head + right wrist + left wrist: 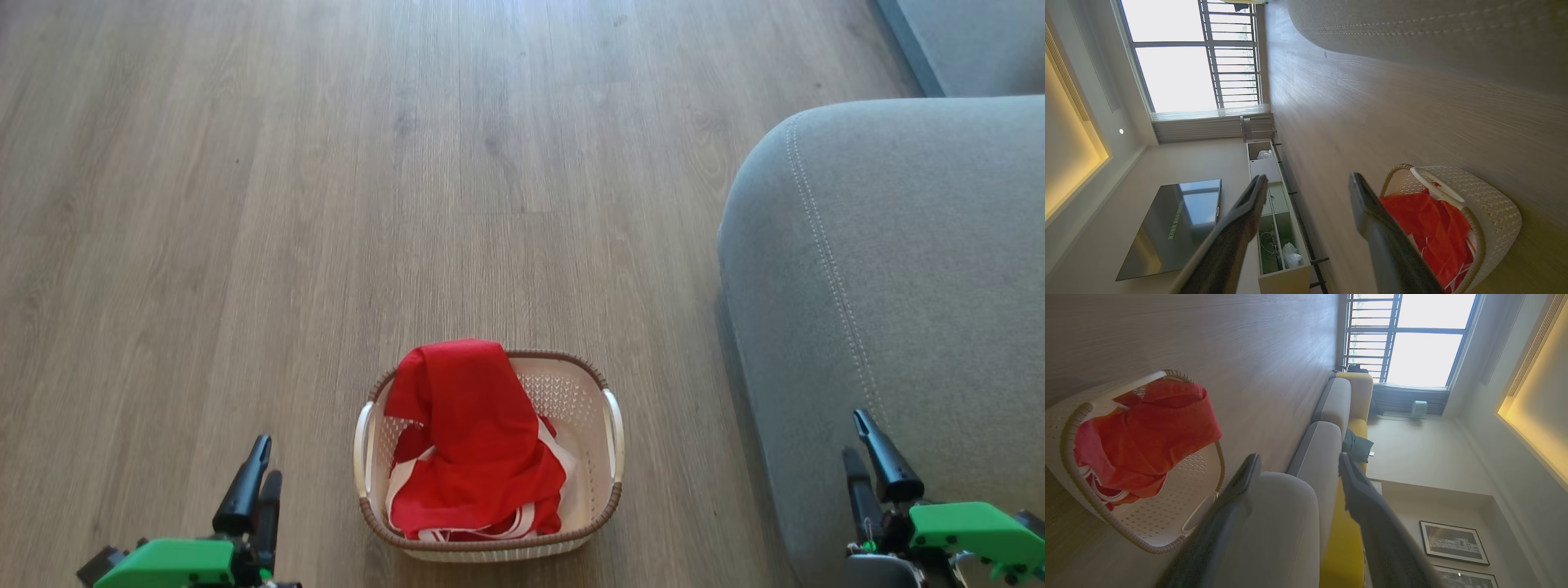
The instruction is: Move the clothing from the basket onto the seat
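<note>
Red clothing (473, 441) with white trim lies bunched in the cream basket (608, 392) on the wood floor, one fold draped over the far rim. The grey seat (898, 278) rises to the right of the basket. My left gripper (261, 465) hangs open at the lower left, apart from the basket, with nothing between its fingers. Over the seat's near edge at the lower right, my right gripper (857, 445) is open and empty. In the left wrist view the clothing (1143, 433), basket (1167, 514) and seat (1286, 531) show past the open left gripper (1298, 461). The right wrist view has the basket (1494, 200) beside the open right gripper (1308, 181).
Wood floor (326, 204) spreads ahead and to the left of the basket. A second grey cushion (963, 41) sits at the far right. The wrist views show a yellow-backed sofa (1355, 428), a window (1175, 53), a television (1171, 228) and a low cabinet (1274, 212).
</note>
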Available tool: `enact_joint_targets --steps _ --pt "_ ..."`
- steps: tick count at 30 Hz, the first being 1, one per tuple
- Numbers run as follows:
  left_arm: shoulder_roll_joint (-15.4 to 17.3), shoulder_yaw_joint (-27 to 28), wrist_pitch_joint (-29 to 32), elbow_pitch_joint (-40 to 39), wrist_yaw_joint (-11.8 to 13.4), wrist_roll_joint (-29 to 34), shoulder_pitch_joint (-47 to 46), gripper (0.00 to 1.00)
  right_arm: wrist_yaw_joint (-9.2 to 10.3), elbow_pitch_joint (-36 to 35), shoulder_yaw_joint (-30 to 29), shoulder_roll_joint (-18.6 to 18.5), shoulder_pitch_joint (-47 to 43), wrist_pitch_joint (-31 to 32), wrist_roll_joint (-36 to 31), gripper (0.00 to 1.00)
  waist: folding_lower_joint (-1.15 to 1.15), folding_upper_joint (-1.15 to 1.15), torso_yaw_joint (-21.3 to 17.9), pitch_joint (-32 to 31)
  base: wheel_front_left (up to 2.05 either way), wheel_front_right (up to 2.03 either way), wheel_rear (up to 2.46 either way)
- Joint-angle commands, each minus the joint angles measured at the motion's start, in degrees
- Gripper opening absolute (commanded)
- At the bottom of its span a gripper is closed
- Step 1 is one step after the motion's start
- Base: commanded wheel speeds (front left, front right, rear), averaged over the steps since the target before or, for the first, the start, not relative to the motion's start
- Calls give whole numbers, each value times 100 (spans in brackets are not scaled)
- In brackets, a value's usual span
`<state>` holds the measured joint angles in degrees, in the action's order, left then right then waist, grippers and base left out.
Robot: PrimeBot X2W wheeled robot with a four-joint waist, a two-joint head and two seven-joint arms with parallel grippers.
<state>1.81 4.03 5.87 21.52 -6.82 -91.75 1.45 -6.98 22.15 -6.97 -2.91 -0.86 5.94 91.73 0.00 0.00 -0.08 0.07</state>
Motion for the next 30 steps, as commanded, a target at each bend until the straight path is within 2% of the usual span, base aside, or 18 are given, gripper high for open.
enact_joint_targets --steps 1,15,30 --pt "24 60 -45 -194 -4 20 -247 100 -3 -220 6 -3 194 -82 -55 100 0 0 -1 -5 0 0 0" --pt "34 250 -284 -275 -12 218 -277 100 -9 -331 -107 -2 283 -318 -584 100 0 0 -15 -43 0 0 0" --pt "44 583 -542 -636 -20 1034 -410 100 -15 -873 -177 -2 438 -571 -1781 100 0 0 -9 -102 0 0 0"
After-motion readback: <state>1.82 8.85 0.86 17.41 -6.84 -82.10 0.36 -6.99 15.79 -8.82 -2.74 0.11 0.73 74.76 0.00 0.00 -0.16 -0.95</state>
